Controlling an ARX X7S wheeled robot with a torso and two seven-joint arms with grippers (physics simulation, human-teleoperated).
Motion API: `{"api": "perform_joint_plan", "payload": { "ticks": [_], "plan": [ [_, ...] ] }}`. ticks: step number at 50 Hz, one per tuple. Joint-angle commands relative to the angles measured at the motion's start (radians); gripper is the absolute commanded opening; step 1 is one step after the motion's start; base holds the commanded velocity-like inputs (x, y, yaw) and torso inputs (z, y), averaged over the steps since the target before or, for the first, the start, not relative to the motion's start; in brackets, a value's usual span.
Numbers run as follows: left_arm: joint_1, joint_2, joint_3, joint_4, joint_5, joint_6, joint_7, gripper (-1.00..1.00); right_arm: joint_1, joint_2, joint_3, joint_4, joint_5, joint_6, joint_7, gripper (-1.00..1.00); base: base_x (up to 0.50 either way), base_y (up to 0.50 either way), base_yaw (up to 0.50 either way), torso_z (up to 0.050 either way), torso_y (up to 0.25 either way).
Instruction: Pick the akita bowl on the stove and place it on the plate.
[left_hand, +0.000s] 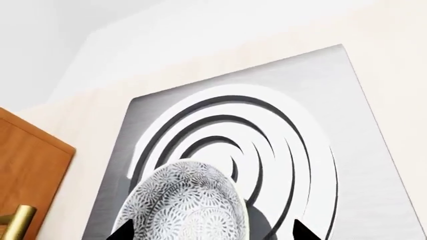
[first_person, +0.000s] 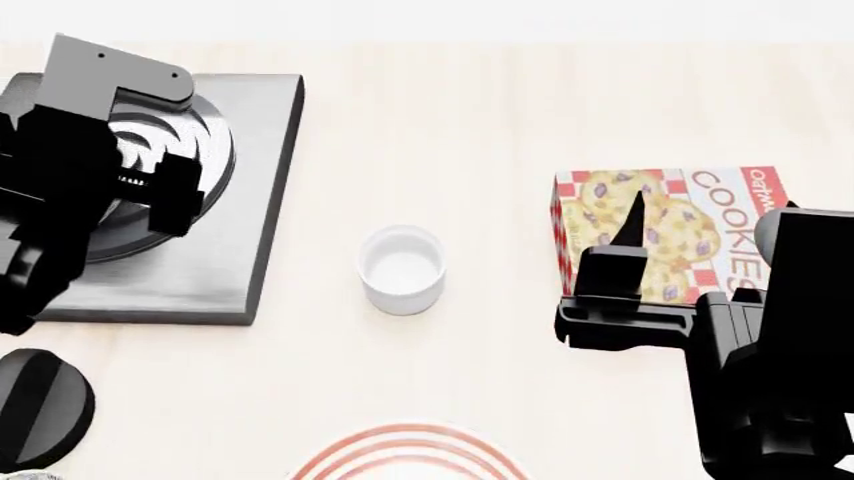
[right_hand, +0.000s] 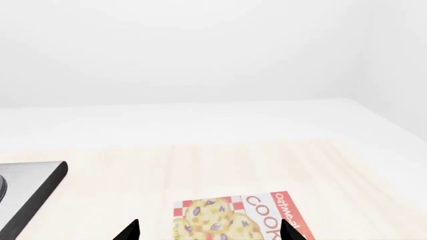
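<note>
The akita bowl (left_hand: 190, 205), white with a dense grey floral pattern, sits on the stove (left_hand: 373, 150) at the edge of its ring burner. My left gripper (left_hand: 213, 234) is open, with its two dark fingertips on either side of the bowl. One tip is close to the bowl's rim and the other stands clear of it. In the head view my left arm covers the bowl over the stove (first_person: 227, 270). Only the far rim of the red-ringed plate (first_person: 407, 450) shows at the near table edge. My right gripper (right_hand: 210, 232) is open and empty above the cookie box.
A small plain white cup (first_person: 400, 268) stands mid-table between stove and cookie box. A cookie box (first_person: 681, 230) lies flat at the right under my right arm. The stove's black knob (first_person: 38, 405) sits near left. A wooden cabinet (left_hand: 27, 170) with a brass handle borders the stove.
</note>
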Motion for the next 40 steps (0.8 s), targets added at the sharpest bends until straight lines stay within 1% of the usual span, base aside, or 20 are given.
{"api": "perform_joint_plan", "payload": {
  "ticks": [1,12,13,24,40],
  "plan": [
    [0.010,-0.005,0.006,-0.017,0.001,0.000,-0.003,1.00,0.003,0.001,0.001,-0.004,0.008,0.007,0.007,1.00,0.00,0.00,0.00,0.000,0.000],
    [0.013,-0.010,0.007,-0.035,-0.001,0.007,-0.001,1.00,0.001,0.003,0.002,-0.004,0.015,0.006,0.011,1.00,0.00,0.00,0.00,0.000,0.000],
    [0.021,-0.016,0.007,-0.015,-0.003,-0.006,-0.003,1.00,0.001,0.003,0.002,-0.005,0.016,0.007,0.012,1.00,0.00,0.00,0.00,0.000,0.000],
    [0.009,-0.010,0.020,-0.079,0.007,0.034,0.005,1.00,-0.004,0.006,0.000,0.005,0.019,-0.007,0.015,1.00,0.00,0.00,0.00,0.000,0.000],
    [0.027,-0.020,0.031,-0.061,0.005,0.020,0.009,1.00,-0.005,0.009,0.001,0.004,0.029,-0.008,0.021,1.00,0.00,0.00,0.00,0.000,0.000]
  ]
}}
